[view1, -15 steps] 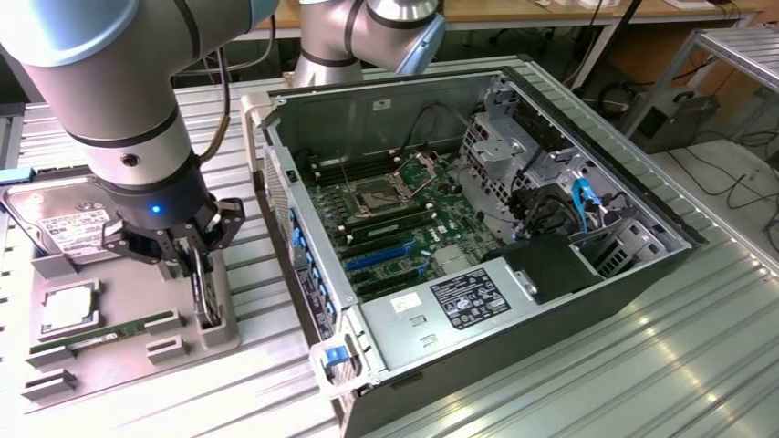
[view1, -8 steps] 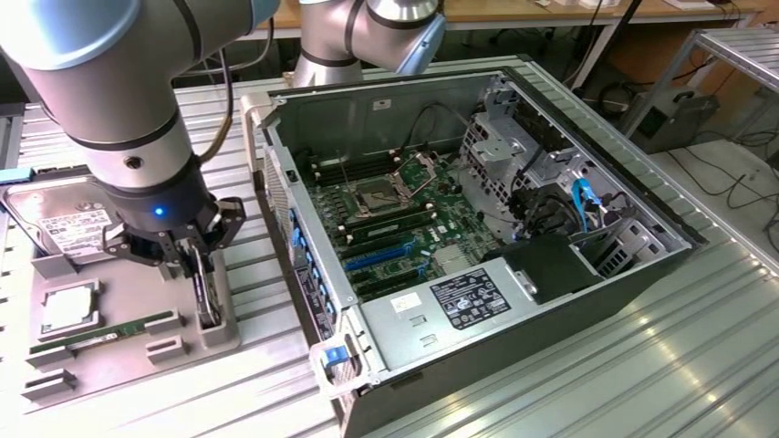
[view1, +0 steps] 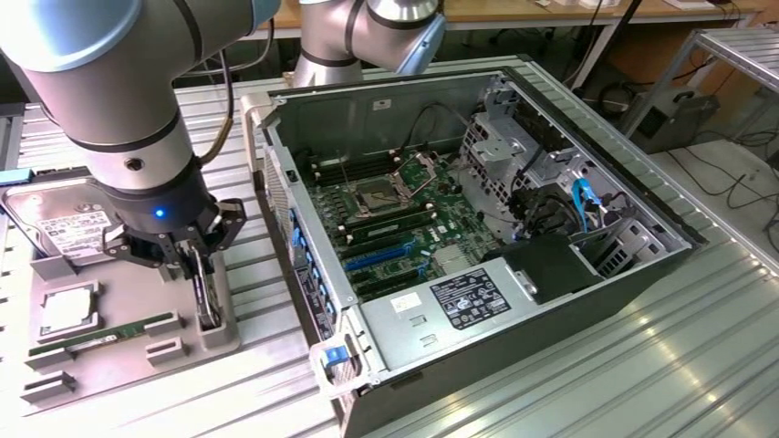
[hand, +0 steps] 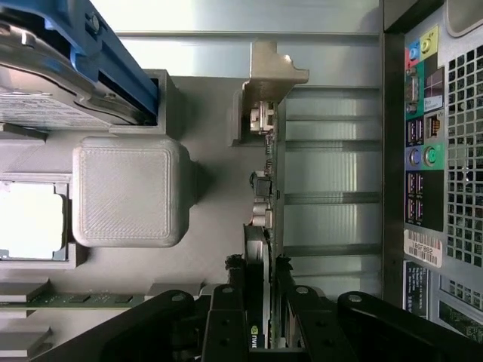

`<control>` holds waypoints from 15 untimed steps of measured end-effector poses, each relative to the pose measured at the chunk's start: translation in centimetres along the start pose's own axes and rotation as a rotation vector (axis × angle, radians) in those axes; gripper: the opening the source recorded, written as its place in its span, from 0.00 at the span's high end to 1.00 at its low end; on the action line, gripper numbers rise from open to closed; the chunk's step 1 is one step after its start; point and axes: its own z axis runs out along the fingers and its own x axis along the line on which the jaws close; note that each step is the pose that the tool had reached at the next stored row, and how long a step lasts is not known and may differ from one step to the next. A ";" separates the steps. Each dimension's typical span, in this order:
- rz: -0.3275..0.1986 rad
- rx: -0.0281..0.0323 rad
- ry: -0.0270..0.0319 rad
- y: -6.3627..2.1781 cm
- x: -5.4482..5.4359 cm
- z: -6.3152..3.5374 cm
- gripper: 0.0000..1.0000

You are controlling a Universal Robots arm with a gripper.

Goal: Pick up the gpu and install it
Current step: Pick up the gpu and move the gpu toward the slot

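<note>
The gpu (view1: 214,308) is a thin black card with a silver bracket. It stands on edge in a slot of the grey parts holder (view1: 237,336), at the exterior view's left of the open computer case (view1: 487,228). My gripper (view1: 202,274) is lowered straight over it. In the wrist view the gpu's (hand: 266,188) edge runs away from me, and my gripper (hand: 260,294) has one black finger pressed against each face of the card, shut on it. The card still sits in its slot.
The holder also carries a silver hard drive (view1: 61,224), a CPU (view1: 67,310) and a green RAM stick (view1: 104,333). The case lies on its side, with the motherboard's blue slots (view1: 378,257) exposed. Its rear port panel (hand: 434,151) is close beside the holder.
</note>
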 end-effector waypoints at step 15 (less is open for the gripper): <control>0.000 0.0000 0.0001 0.09 -0.3 -2.26 0.74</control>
